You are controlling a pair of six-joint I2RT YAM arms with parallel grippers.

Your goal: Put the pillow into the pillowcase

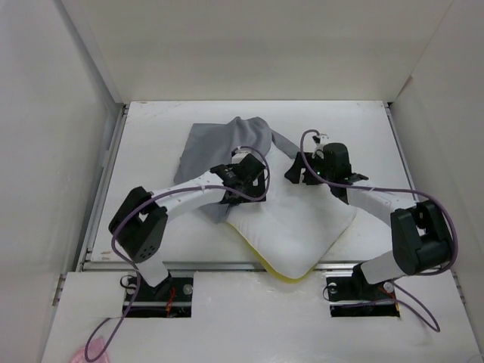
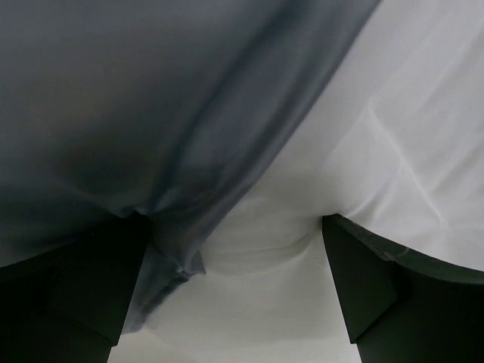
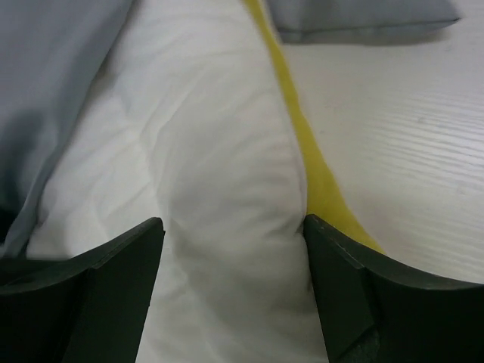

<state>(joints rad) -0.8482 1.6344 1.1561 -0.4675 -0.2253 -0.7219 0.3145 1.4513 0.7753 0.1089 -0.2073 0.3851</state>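
The pillow (image 1: 295,227) sits mid-table, turned cornerwise, one plump corner aimed at the near edge between the two arm bases, its yellow band (image 1: 283,274) peeking out along that corner. Its long axis seems to run from that near side up toward the far left, but that is hard to say for sure, because the far end is buried under the pillowcase (image 1: 227,144) and both wrists. The grey sack lies crumpled at the far side, draped over the pillow's upper edge. The left gripper (image 1: 249,178) is right on that overlap; from its wrist its fingers (image 2: 68,295) are spread wide, tips sunk into soft fabric, grey cloth bunched against one finger, white cushion against the other, with no clear clamp. The right gripper (image 1: 299,172) sits just beside it on the pillow's far right edge, and its fingers (image 3: 363,302) straddle a white ridge of the cushion, open, the yellow band running just past one tip. The table (image 1: 151,151) is white with a faint grain, boxed in by plain white walls (image 1: 45,151), and purple cables (image 1: 378,190) loop off both arms.
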